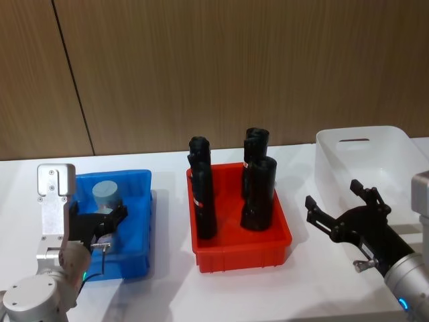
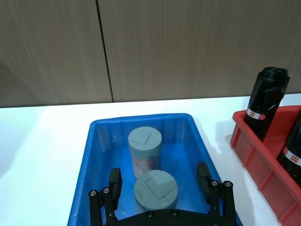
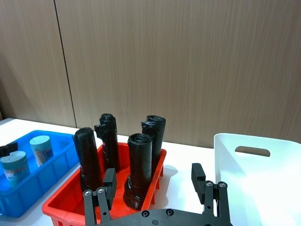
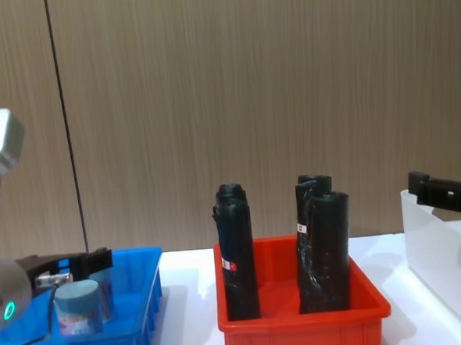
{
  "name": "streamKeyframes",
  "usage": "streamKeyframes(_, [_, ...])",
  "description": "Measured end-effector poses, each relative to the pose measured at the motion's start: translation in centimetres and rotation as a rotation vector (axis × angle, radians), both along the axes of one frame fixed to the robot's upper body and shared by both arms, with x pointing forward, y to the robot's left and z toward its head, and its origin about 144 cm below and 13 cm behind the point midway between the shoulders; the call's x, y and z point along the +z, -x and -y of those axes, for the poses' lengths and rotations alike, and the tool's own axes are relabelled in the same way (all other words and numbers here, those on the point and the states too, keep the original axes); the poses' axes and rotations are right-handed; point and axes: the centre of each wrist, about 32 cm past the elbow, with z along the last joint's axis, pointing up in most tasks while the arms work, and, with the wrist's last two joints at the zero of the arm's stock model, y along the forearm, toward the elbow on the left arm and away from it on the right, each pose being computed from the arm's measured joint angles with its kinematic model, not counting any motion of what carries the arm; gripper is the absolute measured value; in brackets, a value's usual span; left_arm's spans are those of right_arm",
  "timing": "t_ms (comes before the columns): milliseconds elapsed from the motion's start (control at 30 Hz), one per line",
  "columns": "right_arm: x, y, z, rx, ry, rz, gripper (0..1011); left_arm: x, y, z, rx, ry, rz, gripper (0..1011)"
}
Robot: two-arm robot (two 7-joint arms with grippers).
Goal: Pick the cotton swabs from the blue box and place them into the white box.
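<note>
Layout: white box [image 1: 362,151] far right, blue box [image 1: 137,194] far left with both cotton swabs [image 2: 145,143] jars upright inside. Right gripper [image 1: 334,194] hovers near the white box, jaws wide. Left gripper [image 2: 159,178] straddles the near jar [image 2: 155,188], jaws wide, not gripping. Looks like pre-grasp: next it needs to close squarely, then lift clear.

left hand [image 2: 159,178], right hand [image 3: 154,178], both spread wide

The left gripper [image 1: 100,216] and right gripper [image 1: 333,194] are matte black, two-fingered and dotted with small silver screws, on rounded silver-grey arms. The left arm [image 1: 40,298] has a boxy silver plate [image 1: 55,188] with four screws, a thin cable [image 1: 105,258] and a green light [image 1: 83,275]. The right arm [image 1: 409,278] has a blue light [image 1: 402,303].
</note>
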Motion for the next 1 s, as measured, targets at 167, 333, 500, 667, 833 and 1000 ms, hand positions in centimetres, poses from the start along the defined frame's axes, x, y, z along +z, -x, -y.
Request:
streamKeyframes(167, [0.0,0.0,0.0,0.000,0.000,0.000,1002,-0.4,-0.3,-0.4,0.015,0.003,-0.018,1004])
streamKeyframes(333, [0.0,0.0,0.0,0.000,0.000,0.000,1002,-0.9,-0.7,-0.8,0.021,0.006,-0.037,1004])
streamKeyframes(500, [0.0,0.0,0.0,0.000,0.000,0.000,1002,-1.2,-1.1,-1.1,0.019,0.010,-0.049,1004])
streamKeyframes(667, [0.0,0.0,0.0,0.000,0.000,0.000,1002,-1.5,-1.5,-1.3,0.012,0.010,-0.058,1004])
streamKeyframes(833, [0.0,0.0,0.0,0.000,0.000,0.000,1002,-1.7,-1.9,-1.5,-0.003,0.005,-0.060,1004])
streamKeyframes(1000, [0.0,0.0,0.0,0.000,0.000,0.000,1002,-1.8,-2.2,-1.5,-0.017,0.002,-0.059,1004])
